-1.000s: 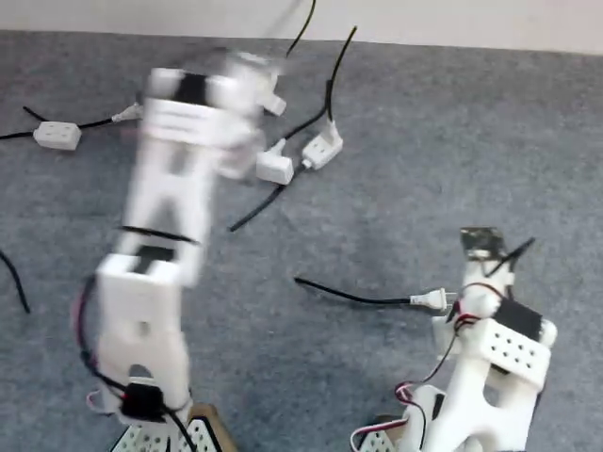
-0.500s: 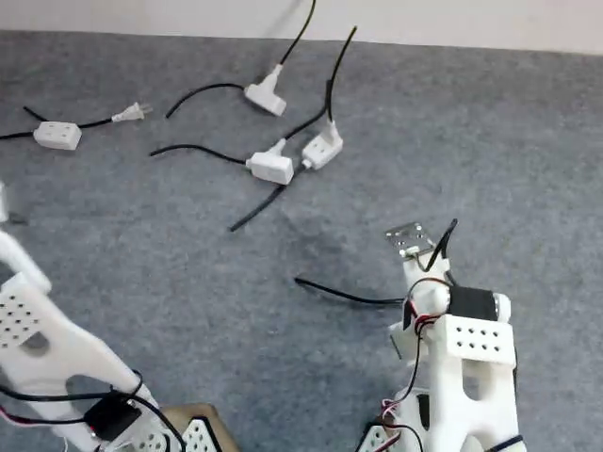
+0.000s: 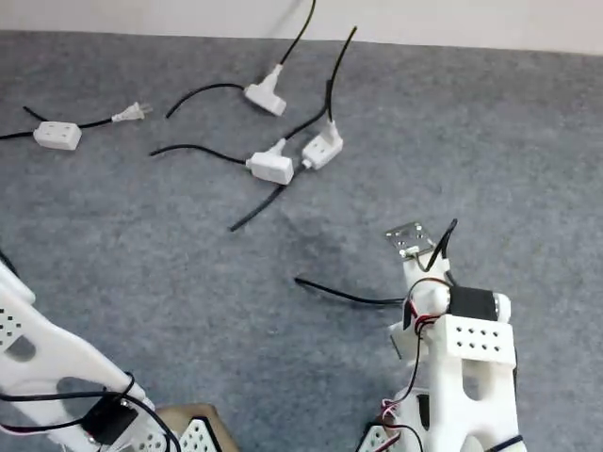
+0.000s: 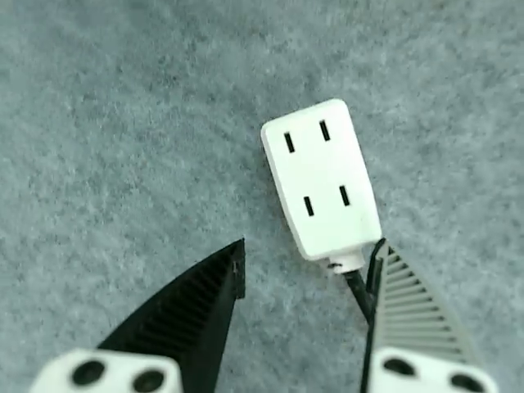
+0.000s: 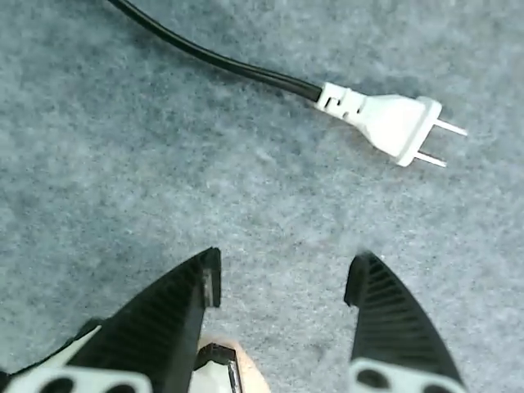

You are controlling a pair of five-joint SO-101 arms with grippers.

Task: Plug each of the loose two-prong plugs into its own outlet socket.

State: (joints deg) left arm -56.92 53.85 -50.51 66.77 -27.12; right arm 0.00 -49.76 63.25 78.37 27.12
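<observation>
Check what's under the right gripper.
The right gripper, open, hangs over bare grey carpet. A white two-prong plug on a black cord lies just past its fingertips. From above, the arm covers it.

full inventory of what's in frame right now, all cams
two-prong plug: 1, white on black cord, on the carpet ahead of the right end effector
small plug: 1, white, near the left edge of the high view
socket block: 1, white, two slot pairs, on the carpet ahead of the left end effector
far-left socket: 1, white, beside the small plug
connector blocks: 3, white on black cords, back middle
carpet: 1, grey, under everything
left end effector: 1, one black and one pale finger, open
right end effector: 1, black fingers, open
</observation>
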